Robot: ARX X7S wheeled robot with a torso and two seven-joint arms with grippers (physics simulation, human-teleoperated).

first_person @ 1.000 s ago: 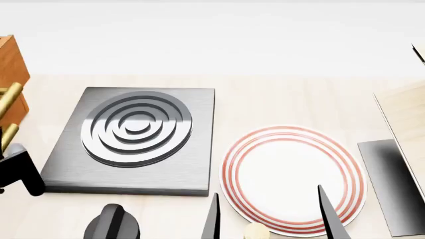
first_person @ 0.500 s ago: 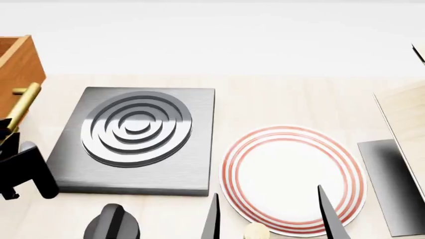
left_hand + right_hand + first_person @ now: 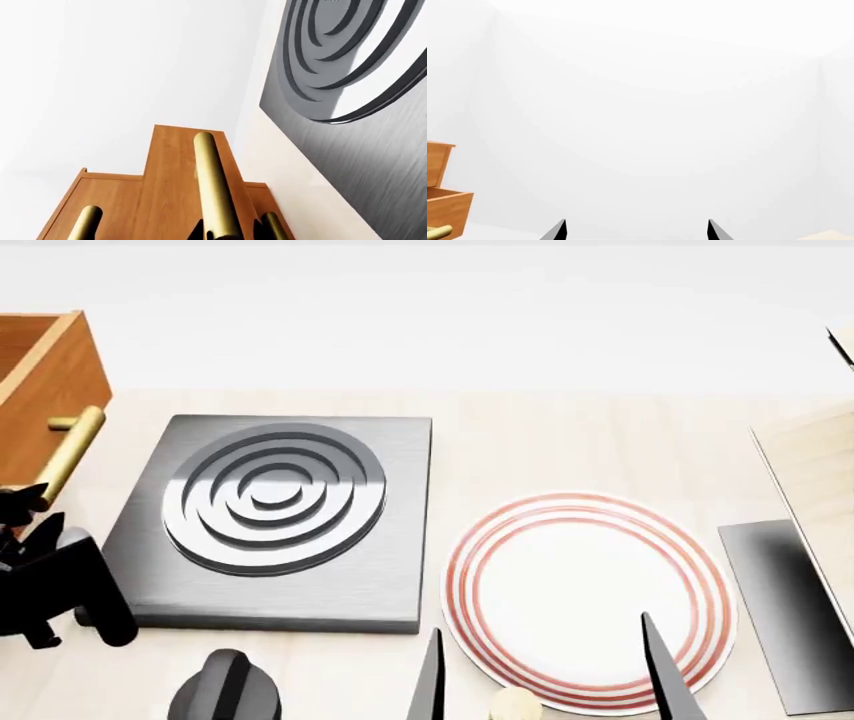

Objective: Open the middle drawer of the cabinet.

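The orange-brown cabinet (image 3: 100, 205) stands at the far left; in the right wrist view its edge (image 3: 436, 157) shows. The middle drawer (image 3: 56, 365) sticks out from it, its open box visible from above, and it juts forward past the other fronts (image 3: 175, 170). Its brass bar handle (image 3: 70, 452) runs between my left gripper's fingers. My left gripper (image 3: 19, 508) is shut on that handle (image 3: 213, 185) near its lower end. My right gripper (image 3: 539, 630) hangs open over the plate, nothing between its fingers (image 3: 557, 231).
A dark grey hotplate (image 3: 274, 510) with raised rings lies right beside the drawer. A white plate (image 3: 587, 590) with red rings lies to its right. A pale wood board (image 3: 821, 480) and a grey slab (image 3: 787, 600) sit at the far right.
The middle drawer has slid further out of the cabinet, toward the hotplate. My left gripper moved the same way, still holding its handle. The right arm has not moved.
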